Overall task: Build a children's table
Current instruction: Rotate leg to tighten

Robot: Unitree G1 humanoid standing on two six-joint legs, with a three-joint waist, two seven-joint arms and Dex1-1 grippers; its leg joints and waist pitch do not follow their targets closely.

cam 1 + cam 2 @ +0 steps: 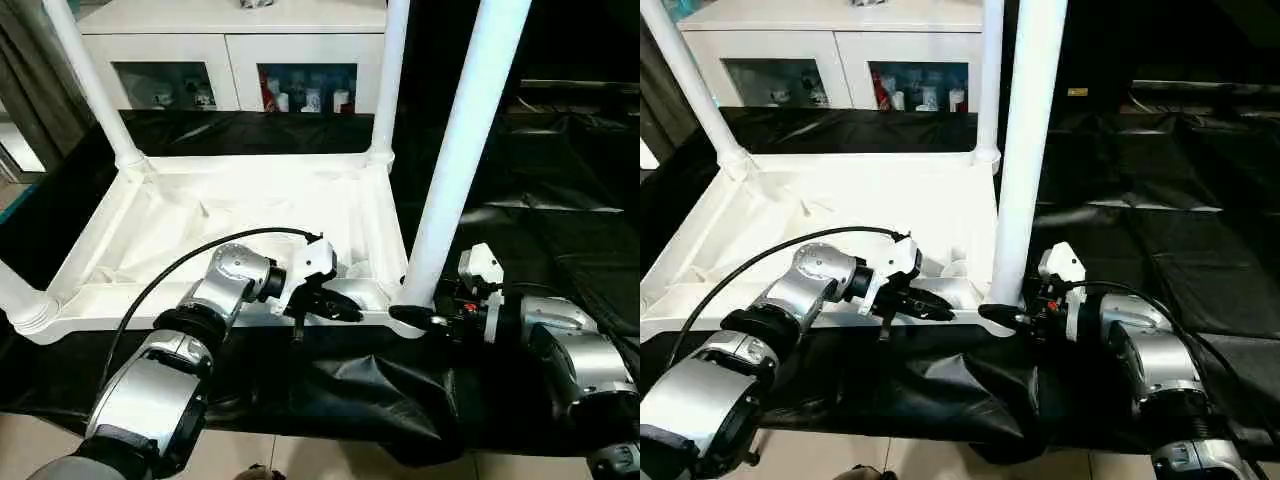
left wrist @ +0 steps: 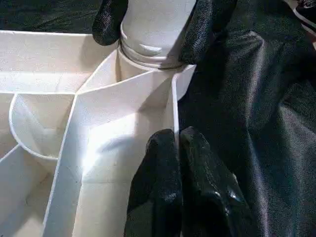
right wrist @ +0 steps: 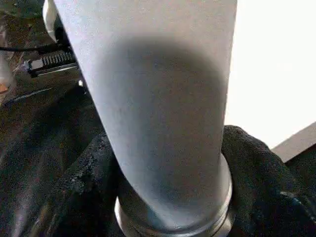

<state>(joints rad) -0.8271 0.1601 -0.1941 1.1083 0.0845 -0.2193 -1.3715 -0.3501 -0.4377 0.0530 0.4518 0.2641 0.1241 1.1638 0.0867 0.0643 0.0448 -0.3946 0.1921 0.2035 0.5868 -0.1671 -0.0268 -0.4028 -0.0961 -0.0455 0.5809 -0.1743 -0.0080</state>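
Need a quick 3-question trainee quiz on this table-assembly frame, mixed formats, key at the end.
1. True or false: the tabletop lies upside down, ribbed underside up.
2. Multiple choice: the right pincer has its fingers A) either side of the base of the near right leg, B) on the cabinet, C) resting on the black sheet.
3. Fill in: the left pincer is shut on the tabletop's near ____.

Key: 1 true; 2 A; 3 rim (the thin wall by the corner socket).
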